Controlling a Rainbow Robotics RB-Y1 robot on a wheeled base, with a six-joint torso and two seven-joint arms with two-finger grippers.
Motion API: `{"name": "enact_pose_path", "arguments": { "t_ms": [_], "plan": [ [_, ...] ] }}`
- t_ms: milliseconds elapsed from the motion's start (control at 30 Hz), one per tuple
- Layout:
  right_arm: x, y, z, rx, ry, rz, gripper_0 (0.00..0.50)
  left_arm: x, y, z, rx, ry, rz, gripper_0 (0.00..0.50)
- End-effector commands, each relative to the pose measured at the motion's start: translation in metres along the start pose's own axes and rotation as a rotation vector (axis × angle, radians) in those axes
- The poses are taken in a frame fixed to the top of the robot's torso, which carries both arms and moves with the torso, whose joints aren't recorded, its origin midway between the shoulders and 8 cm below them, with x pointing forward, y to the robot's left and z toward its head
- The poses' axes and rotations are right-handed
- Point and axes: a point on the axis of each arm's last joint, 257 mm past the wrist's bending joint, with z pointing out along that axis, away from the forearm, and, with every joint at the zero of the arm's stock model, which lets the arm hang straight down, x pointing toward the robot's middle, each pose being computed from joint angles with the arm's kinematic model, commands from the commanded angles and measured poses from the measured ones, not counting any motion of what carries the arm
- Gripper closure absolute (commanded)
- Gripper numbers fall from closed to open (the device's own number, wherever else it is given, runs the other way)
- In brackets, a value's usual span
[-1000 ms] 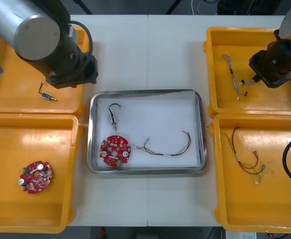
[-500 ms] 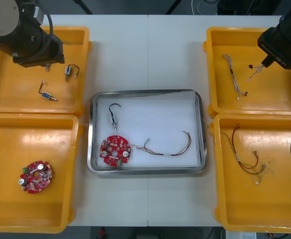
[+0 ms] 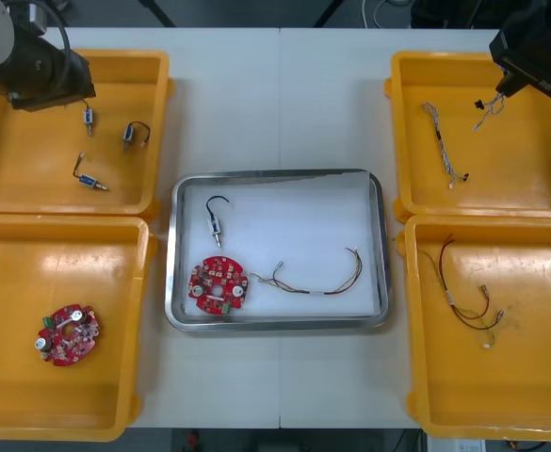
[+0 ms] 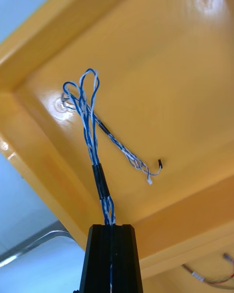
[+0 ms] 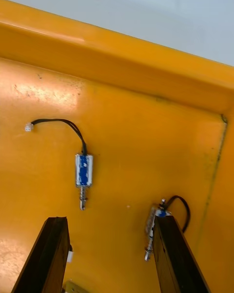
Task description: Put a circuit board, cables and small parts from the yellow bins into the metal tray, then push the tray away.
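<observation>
My right gripper (image 3: 501, 87) (image 4: 112, 227) is shut on a twisted blue and white cable (image 3: 487, 105) (image 4: 90, 127), which dangles over the back right yellow bin (image 3: 529, 188). My left gripper (image 3: 51, 77) (image 5: 110, 220) hangs open over the back left yellow bin (image 3: 30, 160). One small metal part (image 5: 83, 172) with a black lead lies just beyond its fingers, and another (image 5: 152, 227) lies partly hidden behind one finger. The metal tray (image 3: 277, 177) holds a red circuit board (image 3: 218, 286), a small metal part (image 3: 216, 222) and a red and yellow cable (image 3: 317, 279).
Another twisted cable (image 3: 442, 143) lies in the back right bin. Red and yellow cables (image 3: 465, 303) lie in the front right bin (image 3: 539, 395). A circuit board (image 3: 68, 335) sits in the front left bin (image 3: 30, 273). Three small metal parts (image 3: 89, 117) lie in the back left bin.
My right gripper has risen from the back right bin with the blue and white cable in it. My left arm has drawn back from the tray's corner to the bin's far side.
</observation>
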Motion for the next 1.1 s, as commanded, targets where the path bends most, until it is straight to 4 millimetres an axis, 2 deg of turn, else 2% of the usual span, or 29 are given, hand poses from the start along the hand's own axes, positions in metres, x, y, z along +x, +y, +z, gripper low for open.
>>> {"name": "enact_pose_path", "arguments": {
  "t_ms": [33, 200, 333, 467, 633, 867, 900, 1000, 1100],
  "plan": [
    [-0.007, 0.005, -0.025, 0.018, -0.111, -0.193, 0.500, -0.045, 0.003, -0.016, 0.003, -0.095, 0.144, 0.000],
    [0.012, 0.037, -0.040, -0.036, -0.157, -0.359, 0.500, -0.043, 0.003, -0.001, -0.007, -0.114, 0.149, 0.000],
    [0.037, 0.061, -0.048, -0.097, -0.147, -0.473, 0.500, -0.040, -0.001, 0.016, -0.008, -0.137, 0.147, 0.000],
    [0.069, 0.087, -0.057, -0.161, -0.128, -0.610, 0.500, -0.033, -0.004, 0.034, -0.005, -0.151, 0.136, 0.000],
    [0.105, 0.108, -0.065, -0.217, -0.112, -0.813, 0.500, -0.026, -0.007, 0.044, -0.003, -0.149, 0.136, 0.000],
    [0.154, 0.118, -0.058, -0.199, -0.149, -1.142, 0.500, -0.016, -0.009, 0.055, -0.004, -0.137, 0.136, 0.000],
    [0.154, 0.118, -0.058, -0.199, -0.149, -1.142, 0.500, -0.016, -0.009, 0.055, -0.004, -0.137, 0.136, 0.000],
    [0.182, 0.118, -0.045, -0.174, -0.158, -1.299, 0.500, -0.012, -0.008, 0.061, -0.013, -0.142, 0.154, 0.000],
    [0.197, 0.116, -0.030, -0.137, -0.148, -1.427, 0.500, -0.011, -0.006, 0.067, -0.018, -0.158, 0.164, 0.000]
  ]
}}
